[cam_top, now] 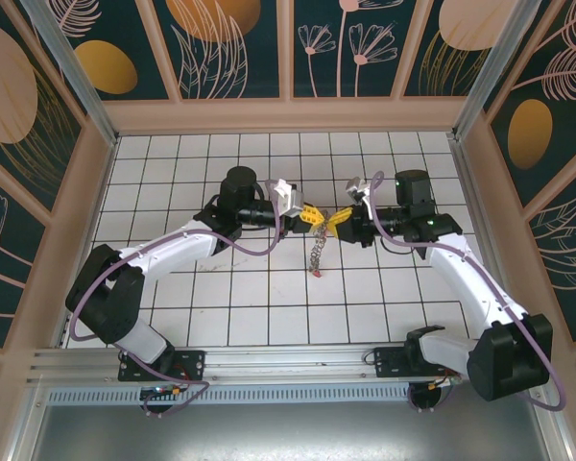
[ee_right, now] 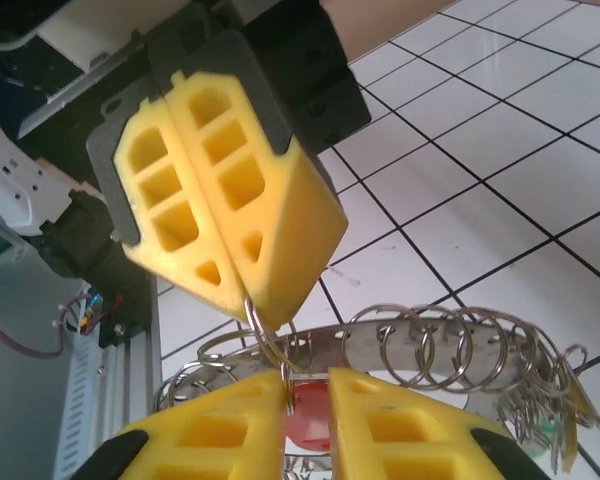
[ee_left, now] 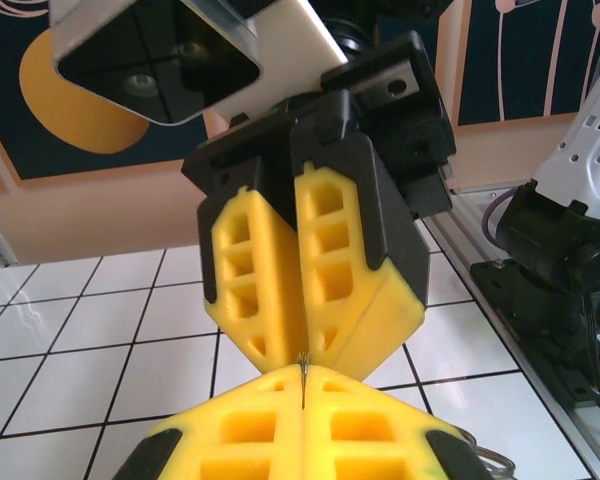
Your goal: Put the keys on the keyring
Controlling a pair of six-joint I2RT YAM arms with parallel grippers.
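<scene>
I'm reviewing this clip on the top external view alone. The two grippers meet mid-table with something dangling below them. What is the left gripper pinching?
Observer: From the right wrist, the left gripper is shut on a small metal loop.
Operator: And the keyring itself?
Observer: The keyring sits right by that loop, its rim fringed with more loops.
Operator: Does the right gripper hold anything?
Observer: The right gripper has its jaws narrowly apart with a red tag hanging well below them. I cannot tell whether anything is gripped.
</scene>
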